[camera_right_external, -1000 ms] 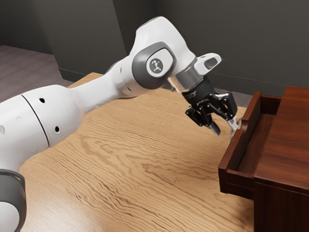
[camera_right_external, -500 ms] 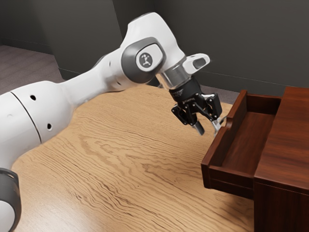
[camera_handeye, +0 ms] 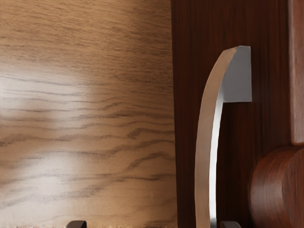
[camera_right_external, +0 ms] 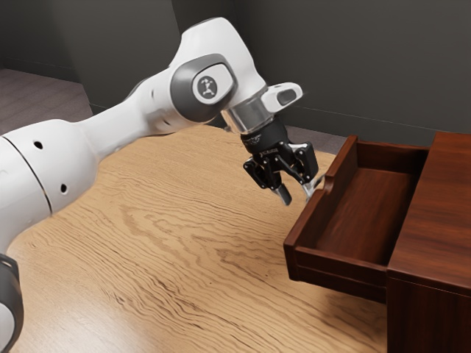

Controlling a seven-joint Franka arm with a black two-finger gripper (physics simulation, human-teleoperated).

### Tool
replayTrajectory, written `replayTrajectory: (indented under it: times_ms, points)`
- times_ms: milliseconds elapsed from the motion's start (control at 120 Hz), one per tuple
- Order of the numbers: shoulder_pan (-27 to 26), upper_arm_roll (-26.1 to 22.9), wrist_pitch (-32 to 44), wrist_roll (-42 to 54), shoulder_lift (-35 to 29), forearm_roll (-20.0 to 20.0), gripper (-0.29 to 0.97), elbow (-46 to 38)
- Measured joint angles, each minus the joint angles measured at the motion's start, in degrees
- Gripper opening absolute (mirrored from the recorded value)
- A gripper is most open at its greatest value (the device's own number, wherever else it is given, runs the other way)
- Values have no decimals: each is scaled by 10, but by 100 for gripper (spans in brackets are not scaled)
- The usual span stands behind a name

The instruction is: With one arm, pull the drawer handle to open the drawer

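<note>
A dark wooden drawer (camera_right_external: 352, 220) stands pulled well out of its cabinet (camera_right_external: 434, 213) at the exterior view's right, its inside bare. My black gripper (camera_right_external: 300, 191) is at the drawer's front, fingers spread around the curved silver handle (camera_right_external: 317, 185). In the wrist view the handle (camera_handeye: 209, 142) arcs over the dark drawer front (camera_handeye: 187, 71). It lies close to one fingertip (camera_handeye: 230, 223), while the other fingertip (camera_handeye: 76, 223) stands far off over the table. The gripper is open, with the handle hooked between its fingers.
The light wooden table (camera_right_external: 169, 243) stretches bare from the drawer toward the exterior view's left. My white arm (camera_right_external: 147, 125) crosses above it from the upper left. Dark walls rise behind the table.
The drawer has slid further out of the cabinet toward the exterior view's left. My gripper has moved the same way with the handle between its fingers.
</note>
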Motion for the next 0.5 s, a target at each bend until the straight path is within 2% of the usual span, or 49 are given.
replayTrajectory:
  times_ms: [500]
  points:
    - [19, 6, -13, 17, -14, 0, 32, -8]
